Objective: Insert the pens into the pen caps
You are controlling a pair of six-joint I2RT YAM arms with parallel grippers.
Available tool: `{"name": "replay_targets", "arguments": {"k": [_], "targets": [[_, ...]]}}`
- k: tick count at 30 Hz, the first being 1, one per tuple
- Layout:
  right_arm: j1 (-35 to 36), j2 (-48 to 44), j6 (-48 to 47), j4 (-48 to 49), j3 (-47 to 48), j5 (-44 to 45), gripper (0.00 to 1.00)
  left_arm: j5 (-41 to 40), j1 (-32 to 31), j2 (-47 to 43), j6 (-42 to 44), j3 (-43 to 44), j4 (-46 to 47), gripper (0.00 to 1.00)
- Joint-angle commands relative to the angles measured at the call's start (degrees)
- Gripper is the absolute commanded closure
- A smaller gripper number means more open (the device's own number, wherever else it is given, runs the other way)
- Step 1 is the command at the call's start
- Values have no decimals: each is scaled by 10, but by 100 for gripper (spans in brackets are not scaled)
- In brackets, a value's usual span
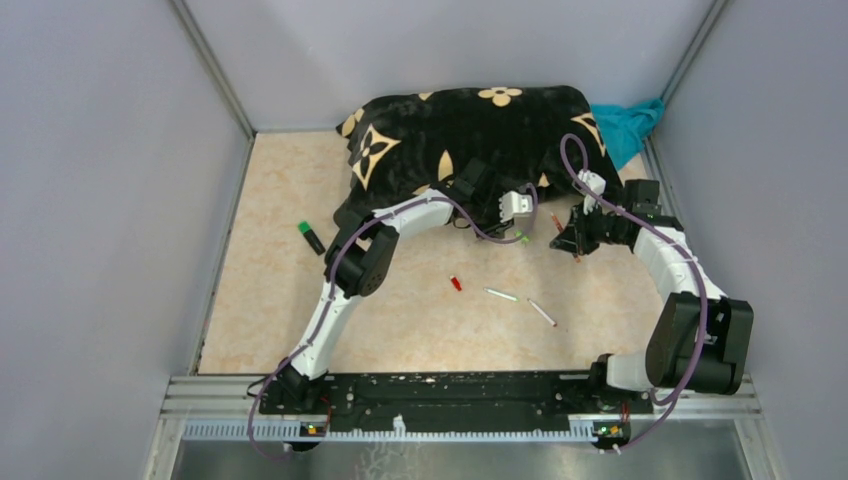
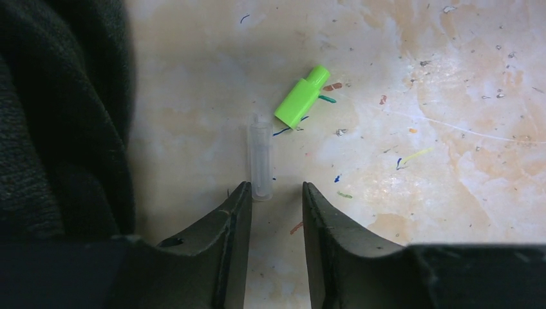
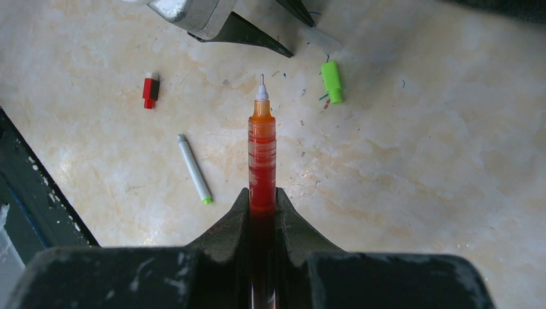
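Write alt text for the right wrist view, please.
The right gripper clamps an uncapped red pen, tip pointing away. A green cap lies right of the tip; a red cap and a white pen lie left.

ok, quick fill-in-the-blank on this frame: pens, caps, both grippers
1. The right gripper is ____ on the red pen.
2. The left gripper has its jaws ____.
3. The bright cap beside the clear tube is ____.
4. In the right wrist view, the small cap left of the white pen is ____.

Missing words: shut; open; green; red.
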Motion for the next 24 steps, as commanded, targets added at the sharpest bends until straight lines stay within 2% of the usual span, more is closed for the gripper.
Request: {"name": "replay_targets", "arguments": {"k": [1,3,9,15,24], "targets": [[-12,-23,3,12,-1,-21,100,-12,-9,16,-16,3,5,64],[-13,-22,3,11,0,-23,100,-24,-13,14,-21,-2,11,74],[-14,-21,3,12,-2,-23,100,-47,-18,8,-31,-11,16,83],[-14,-20,3,16,-9,-23,100,-66,-18,-42,-24,-66,15,86],[-14,-22,-1,20,-16,-29,100,-114,-21,-200,-17,-260,19,87]]}}
